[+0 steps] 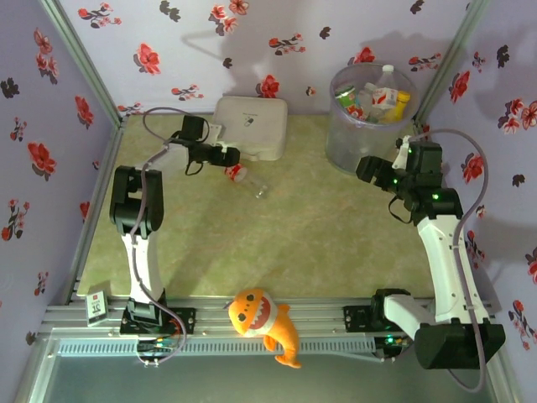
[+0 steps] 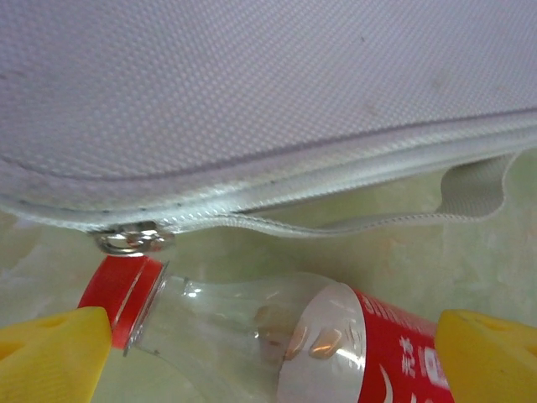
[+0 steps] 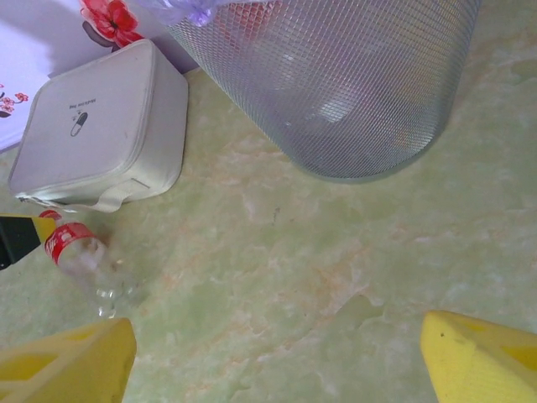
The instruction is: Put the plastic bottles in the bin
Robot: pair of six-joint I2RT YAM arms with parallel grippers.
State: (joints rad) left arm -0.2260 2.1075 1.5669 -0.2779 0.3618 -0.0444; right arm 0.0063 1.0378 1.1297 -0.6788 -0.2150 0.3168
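Poised wide open over one loose plastic bottle [image 1: 242, 175] by the white box [image 1: 252, 124].
Shows the left gripper [image 1: 228, 159] with fingers spread to either side of that clear, red-capped bottle, lying on the table [image 1: 319, 243] just in front of the box, contact with it hard to judge; further right, finds other bottles [image 1: 382, 96] already inside the bin [image 1: 348, 151], and the right gripper [image 1: 367, 166] parted, holding nothing, just beside that bin.

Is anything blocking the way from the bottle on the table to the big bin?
Nothing visible does. The bottle lies beside the white box, inside the open left claw, and bare table stretches from it to the bin.
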